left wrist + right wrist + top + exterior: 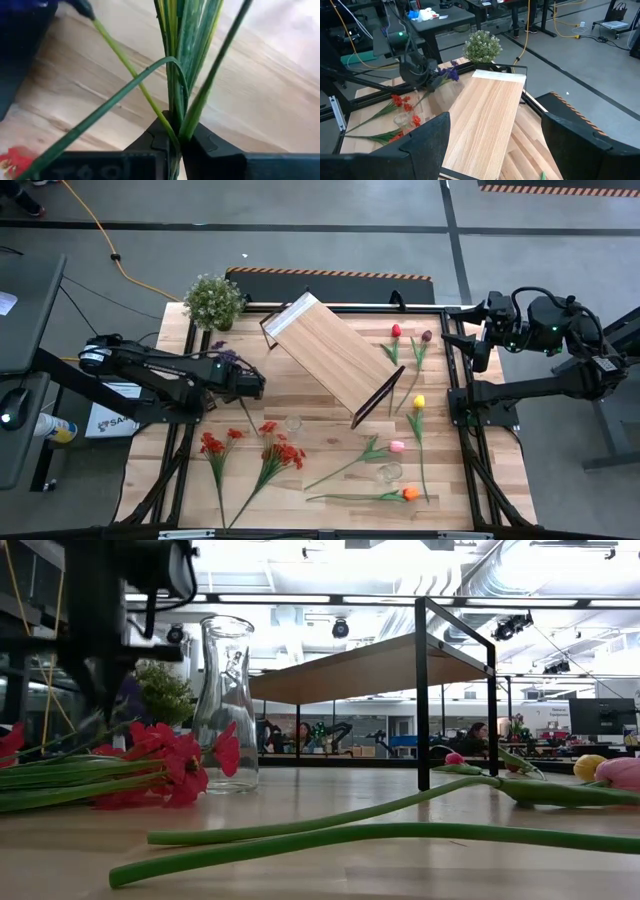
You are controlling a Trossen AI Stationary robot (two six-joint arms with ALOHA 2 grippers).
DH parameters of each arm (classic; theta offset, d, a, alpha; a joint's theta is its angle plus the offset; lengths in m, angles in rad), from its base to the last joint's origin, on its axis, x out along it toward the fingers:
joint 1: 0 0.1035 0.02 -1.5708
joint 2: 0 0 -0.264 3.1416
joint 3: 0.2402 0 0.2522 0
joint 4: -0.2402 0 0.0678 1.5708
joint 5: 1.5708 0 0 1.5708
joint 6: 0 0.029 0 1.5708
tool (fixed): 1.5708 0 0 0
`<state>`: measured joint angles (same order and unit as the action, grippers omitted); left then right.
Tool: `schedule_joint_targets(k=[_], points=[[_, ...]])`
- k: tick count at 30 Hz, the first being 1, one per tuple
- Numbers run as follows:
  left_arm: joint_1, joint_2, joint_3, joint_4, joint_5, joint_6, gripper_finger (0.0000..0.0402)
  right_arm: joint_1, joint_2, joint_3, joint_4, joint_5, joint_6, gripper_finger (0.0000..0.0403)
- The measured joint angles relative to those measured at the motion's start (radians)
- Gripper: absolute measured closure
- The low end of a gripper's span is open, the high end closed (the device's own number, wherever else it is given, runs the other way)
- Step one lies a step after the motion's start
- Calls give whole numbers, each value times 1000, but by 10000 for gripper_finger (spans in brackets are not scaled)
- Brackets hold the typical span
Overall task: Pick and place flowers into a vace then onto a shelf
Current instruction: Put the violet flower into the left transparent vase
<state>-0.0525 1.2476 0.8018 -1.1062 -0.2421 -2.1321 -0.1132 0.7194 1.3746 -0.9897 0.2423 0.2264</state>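
Observation:
My left gripper (250,386) hovers over the table's left half, shut on a purple sprig (226,356) with green stem and leaves. Two red sprays (280,454) lie near the front left. A clear glass vase (225,705) stands upright on the table near the shelf (332,356), a light-wood board on black legs set slantwise at mid table. Tulips lie on the right half: red (396,330), maroon (427,336), yellow (419,401), pink (397,446), orange (410,493). My right gripper (502,150) waits open, high at the right edge. My left gripper pinches the purple sprig's bundle of green stem and leaves (176,117) between its two fingers. The fingers come from above, pointing steeply down. The purple blossoms (451,74) stick out beside the gripper, off the table; whether the stem's free end (252,420) touches the table I cannot tell.
A bushy green potted plant (213,300) stands at the far left corner. A second small clear glass (390,472) sits near the front right among the tulip stems. Bare planks lie between the red sprays and the pink tulip.

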Motion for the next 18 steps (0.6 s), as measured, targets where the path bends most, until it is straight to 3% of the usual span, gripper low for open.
schedule_joint_targets(k=[6, 13, 18], points=[[0, 0, 143, -112, -98, 54, 358, 0, 0, 0, 0, -1, 0, 100], [-1, 0, 302, -224, -155, 107, 331, 0, 0, 0, 0, -1, 0, 100], [-49, 0, 387, -233, -245, 143, 352, 0, 0, 0, 0, -2, 0, 100]])
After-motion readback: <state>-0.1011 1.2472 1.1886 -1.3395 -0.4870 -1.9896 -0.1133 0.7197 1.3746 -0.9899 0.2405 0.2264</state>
